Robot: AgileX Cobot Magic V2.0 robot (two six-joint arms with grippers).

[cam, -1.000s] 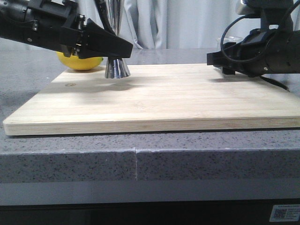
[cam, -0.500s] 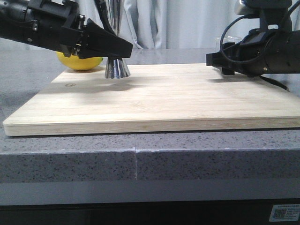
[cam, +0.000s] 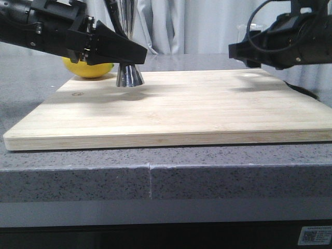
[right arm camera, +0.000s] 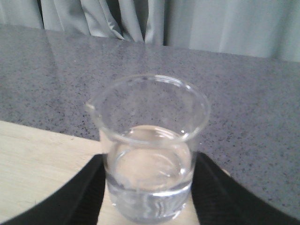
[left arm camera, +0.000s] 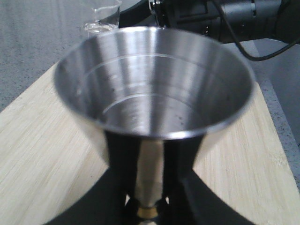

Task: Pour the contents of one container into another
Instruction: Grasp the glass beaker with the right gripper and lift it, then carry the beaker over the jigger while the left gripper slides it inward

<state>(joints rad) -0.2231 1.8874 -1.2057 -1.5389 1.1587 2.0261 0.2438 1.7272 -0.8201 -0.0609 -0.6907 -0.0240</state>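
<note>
Here, pinching in from both sides with the dark fingers (left arm camera: pixel 122 154) of the left gripper (cam: pixel 129 56), closing on the narrow gold-tinted waist of the steel jigger (left arm camera: pixel 154 89), low in the left wrist frame. Standing upright with its flared base on the wooden board (cam: pixel 171 114), upper left of centre in the front frame, and filling most of the left wrist frame with its wide open cup. Sitting just behind the board's far-left corner and partly hiding behind the arm: a yellow lemon (cam: pixel 88 69).

Pressing against opposite sides of the clear glass beaker (right arm camera: pixel 149 140) with the black fingers (right arm camera: pixel 84 192) of the right gripper (cam: pixel 241 52), gripping it low on its wall. Carrying clear liquid in its lower part, pouring lip pointing toward the left of the right wrist frame. Hanging upright just above the board's far-right corner, at the upper right of the front frame. Lying beneath everything, the speckled grey counter (cam: pixel 155 176); hanging along the top, pale curtains (right arm camera: pixel 140 18).
</note>
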